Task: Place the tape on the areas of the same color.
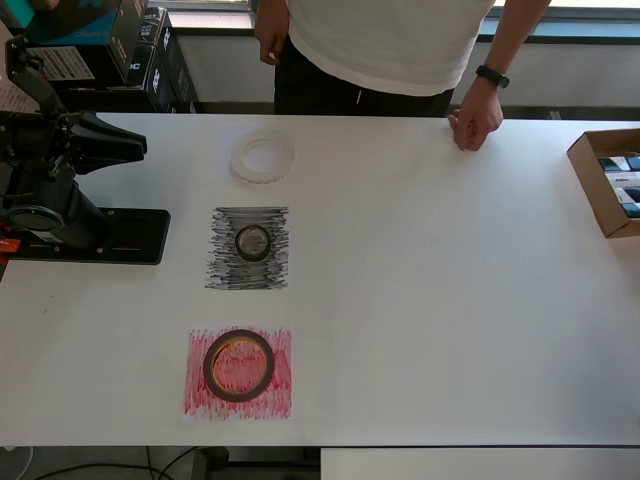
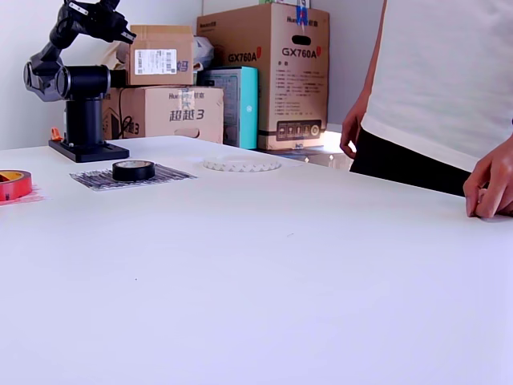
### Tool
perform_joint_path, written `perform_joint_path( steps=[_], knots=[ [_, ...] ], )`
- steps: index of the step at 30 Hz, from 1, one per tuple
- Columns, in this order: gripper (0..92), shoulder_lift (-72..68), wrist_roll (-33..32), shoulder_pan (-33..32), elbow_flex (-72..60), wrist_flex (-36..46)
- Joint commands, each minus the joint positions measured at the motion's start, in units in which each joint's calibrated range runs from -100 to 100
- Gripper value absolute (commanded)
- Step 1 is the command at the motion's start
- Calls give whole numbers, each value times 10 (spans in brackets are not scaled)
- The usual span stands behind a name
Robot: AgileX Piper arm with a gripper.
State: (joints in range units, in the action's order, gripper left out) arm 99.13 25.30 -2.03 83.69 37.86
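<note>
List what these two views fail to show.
- White patch: not distinguishable from the table under the white roll in either view.
- Tool: overhead view too dark, exterior view crops it; open or shut unclear.
- Red roll: cut by the exterior view's left edge.
- Box: cut by the overhead view's right edge.

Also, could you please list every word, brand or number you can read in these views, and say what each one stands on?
"GX760A": tall brown carton, printed twice.
"超越3": low brown carton; smaller print beside it is too blurred.
White label on the upper carton: too small to read.
Label on the dark boxes, overhead view: unreadable.
No text on the tapes or coloured patches.
</note>
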Motion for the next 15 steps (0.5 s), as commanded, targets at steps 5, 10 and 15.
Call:
perform_joint_path(
  steps=[5, 10, 15],
  knots=[
    [192, 2, -3, -7, 0, -131],
    [192, 1, -3, -24, 5, -212],
    [191, 1, -3, -49, 6, -239]
  ],
)
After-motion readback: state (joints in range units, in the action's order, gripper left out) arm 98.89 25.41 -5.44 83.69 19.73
